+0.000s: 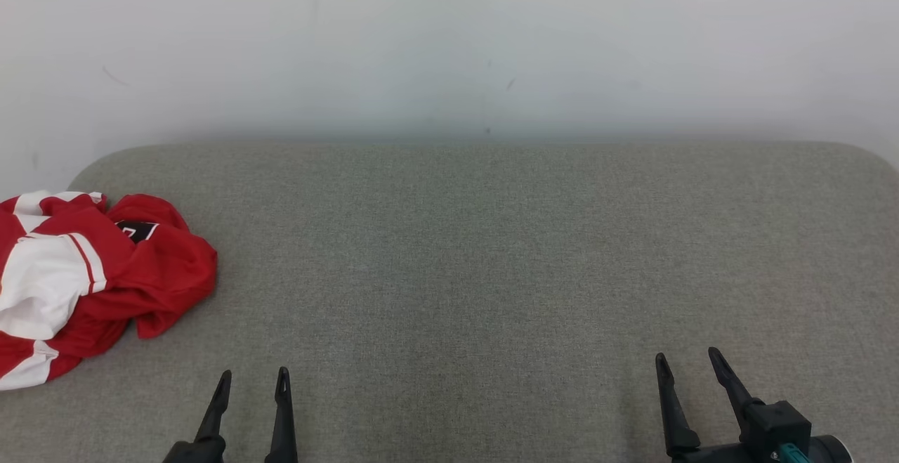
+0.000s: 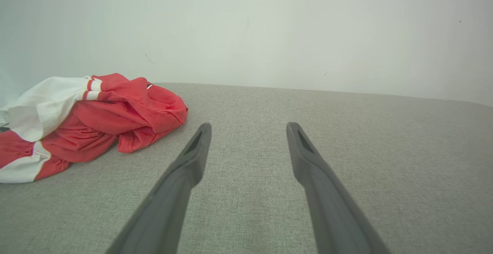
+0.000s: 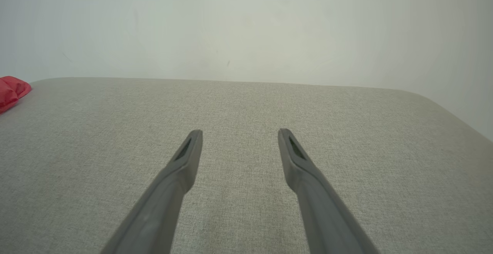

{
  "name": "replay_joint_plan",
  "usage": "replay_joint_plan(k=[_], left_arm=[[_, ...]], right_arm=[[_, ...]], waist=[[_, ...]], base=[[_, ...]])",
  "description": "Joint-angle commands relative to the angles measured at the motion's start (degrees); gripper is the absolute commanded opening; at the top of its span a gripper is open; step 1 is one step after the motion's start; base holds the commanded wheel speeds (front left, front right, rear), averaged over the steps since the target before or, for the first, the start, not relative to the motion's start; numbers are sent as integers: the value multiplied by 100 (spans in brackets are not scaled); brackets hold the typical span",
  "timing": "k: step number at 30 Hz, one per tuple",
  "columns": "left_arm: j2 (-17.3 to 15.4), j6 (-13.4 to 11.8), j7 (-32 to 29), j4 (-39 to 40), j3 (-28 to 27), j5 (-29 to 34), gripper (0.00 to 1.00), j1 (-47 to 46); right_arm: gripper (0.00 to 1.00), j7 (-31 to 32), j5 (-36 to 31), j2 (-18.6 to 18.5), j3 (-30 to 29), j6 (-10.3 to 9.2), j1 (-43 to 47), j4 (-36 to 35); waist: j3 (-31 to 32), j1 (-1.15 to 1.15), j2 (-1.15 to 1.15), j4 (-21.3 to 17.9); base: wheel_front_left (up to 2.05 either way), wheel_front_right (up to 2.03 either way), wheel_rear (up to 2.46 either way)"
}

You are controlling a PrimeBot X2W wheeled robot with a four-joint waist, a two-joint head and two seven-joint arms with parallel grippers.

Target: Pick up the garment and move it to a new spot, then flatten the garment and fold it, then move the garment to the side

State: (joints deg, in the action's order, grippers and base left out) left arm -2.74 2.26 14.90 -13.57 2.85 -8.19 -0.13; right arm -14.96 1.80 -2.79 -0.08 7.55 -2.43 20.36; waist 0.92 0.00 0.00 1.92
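Observation:
A crumpled red and white garment [image 1: 91, 273] lies in a heap at the far left of the grey fabric surface [image 1: 491, 252], partly cut off by the picture's left edge. In the left wrist view the garment [image 2: 96, 119] sits to the left, ahead of my fingers. A red corner of the garment [image 3: 11, 90] peeks in at the left edge of the right wrist view. My left gripper [image 1: 253, 379] stands open near the front edge, to the right of the heap and apart from it. My right gripper [image 1: 688, 361] is open at the lower right, with nothing between its fingers.
A pale wall [image 1: 449, 41] rises right behind the surface's rounded far edge. The grey fabric stretches bare from the garment across to the right corner [image 3: 443, 107].

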Motion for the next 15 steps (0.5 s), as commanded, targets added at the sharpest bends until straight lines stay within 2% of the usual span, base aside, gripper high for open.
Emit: replay_joint_plan(k=[1,15], left_arm=[[-25,-19,34,-8,-10,78,100,8],[-24,-5,34,-5,-28,39,100,-5]], right_arm=[[100,-30,-72,-17,9,-12,36,10],[100,-22,-18,-17,-5,-12,35,18]], waist=[[3,0,0,1],[-17,0,0,12]], base=[[0,0,0],[0,0,0]])
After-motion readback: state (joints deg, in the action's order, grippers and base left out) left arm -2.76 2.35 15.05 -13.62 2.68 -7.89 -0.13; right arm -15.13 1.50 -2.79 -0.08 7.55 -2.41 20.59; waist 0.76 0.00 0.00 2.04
